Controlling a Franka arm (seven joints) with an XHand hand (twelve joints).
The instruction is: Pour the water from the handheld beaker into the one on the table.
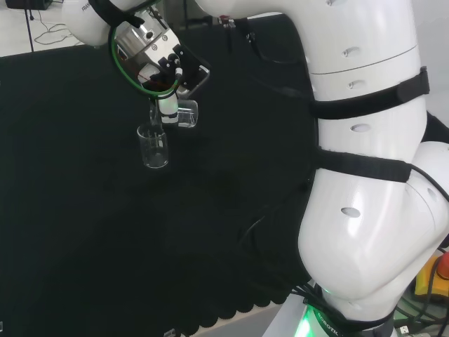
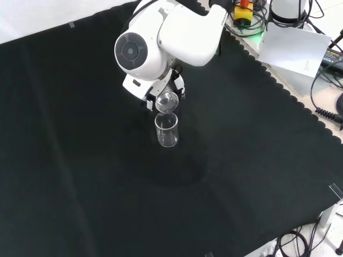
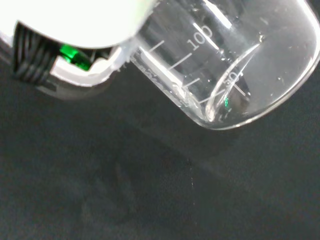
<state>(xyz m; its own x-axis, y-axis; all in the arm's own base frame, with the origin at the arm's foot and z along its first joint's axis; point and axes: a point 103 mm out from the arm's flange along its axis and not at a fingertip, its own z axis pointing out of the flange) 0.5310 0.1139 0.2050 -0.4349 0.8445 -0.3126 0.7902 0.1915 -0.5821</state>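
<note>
- The table (image 2: 257, 176) has wide free cloth around the ware; its scalloped edge stays far off, at about 3 o'clock in the front view.
- The standing beaker (image 2: 166, 130) is upright near the cloth's middle.
- The hand (image 1: 167, 105) is clamped on the held beaker (image 1: 186, 114), tipped on its side at 1 o'clock from the standing one, in the head view.
- Both look like thin, slippery, breakable glass; gripping the wall seems safest.

Tipped beaker (image 2: 166, 101) just above upright beaker (image 2: 166, 130) on cloth (image 2: 80, 160).
</note>
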